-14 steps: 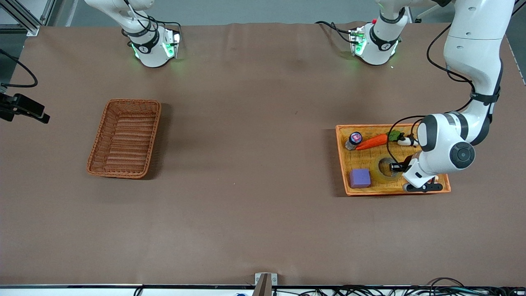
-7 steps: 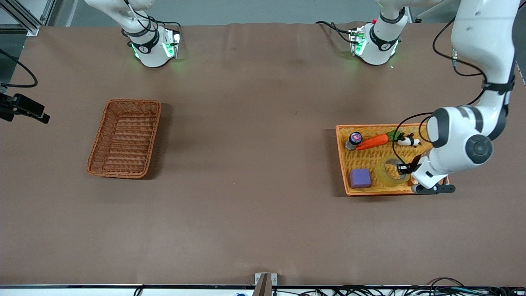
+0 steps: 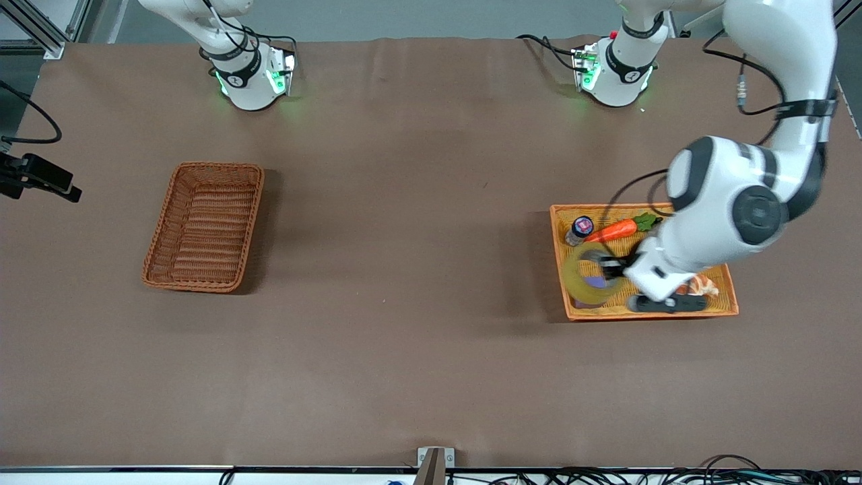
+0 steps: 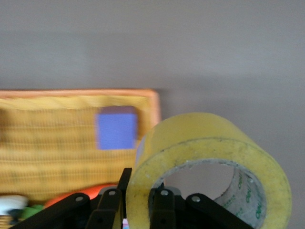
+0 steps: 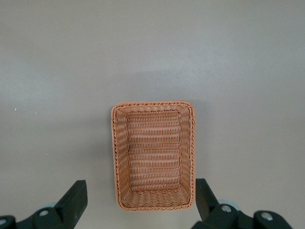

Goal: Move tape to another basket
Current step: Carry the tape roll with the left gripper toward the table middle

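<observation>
The tape (image 3: 583, 279), a yellowish translucent roll, hangs in the air over the orange tray's (image 3: 646, 314) end that faces the right arm, above the purple block. My left gripper (image 3: 609, 269) is shut on the roll's wall, one finger inside the core and one outside. In the left wrist view the tape (image 4: 209, 152) fills the space at my left gripper (image 4: 143, 193). The dark reddish-brown basket (image 3: 205, 225) stands empty at the right arm's end of the table. My right gripper (image 5: 139, 195) hovers open high over the basket (image 5: 153, 155).
The orange tray holds a purple block (image 4: 116, 129), a toy carrot (image 3: 611, 231), a small bottle (image 3: 579, 229) and an orange-white toy (image 3: 700, 287). My right gripper (image 3: 37, 178) juts in at the left edge of the front view.
My left gripper has lifted the tape out of the tray and carried it toward the right arm's end, now over the purple block. The right arm has not moved.
</observation>
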Controlling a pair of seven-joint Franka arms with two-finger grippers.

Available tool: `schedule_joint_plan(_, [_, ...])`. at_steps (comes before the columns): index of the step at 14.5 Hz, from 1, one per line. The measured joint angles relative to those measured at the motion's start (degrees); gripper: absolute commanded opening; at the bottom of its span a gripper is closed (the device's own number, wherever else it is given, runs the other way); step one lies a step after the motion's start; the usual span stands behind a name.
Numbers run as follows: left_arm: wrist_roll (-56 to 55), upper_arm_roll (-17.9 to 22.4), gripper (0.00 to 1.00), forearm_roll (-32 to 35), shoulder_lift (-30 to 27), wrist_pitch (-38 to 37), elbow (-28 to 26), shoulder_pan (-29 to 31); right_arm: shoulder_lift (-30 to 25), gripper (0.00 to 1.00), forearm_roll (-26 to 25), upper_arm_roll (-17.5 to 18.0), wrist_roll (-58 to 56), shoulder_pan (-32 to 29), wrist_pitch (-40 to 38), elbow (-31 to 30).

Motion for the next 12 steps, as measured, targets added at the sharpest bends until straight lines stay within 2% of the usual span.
schedule_joint_plan(2, [-5.24, -4.59, 0.01, 0.83, 2.53, 0.04, 1.09, -1.08, 0.01, 1.00, 0.00, -0.01, 0.00, 0.00, -0.02, 0.00])
schedule_joint_plan(6, [-21.64, -10.10, 0.01, 10.29, 12.13, 0.64, 7.87, -9.40, 0.03, 1.00, 0.00, -0.03, 0.00, -0.02, -0.02, 0.00])
schedule_joint_plan(9, [-27.33, -10.03, 0.01, 12.70, 19.49, 2.67, 14.31, -17.89, 0.04, 1.00, 0.00, -0.04, 0.00, -0.03, -0.01, 0.00])
schedule_joint_plan(12, [-30.50, -4.96, 0.02, 12.76, 24.17, 6.20, 17.92, -26.61, 0.04, 1.00, 0.00, -0.01, 0.00, -0.02, -0.01, 0.00])
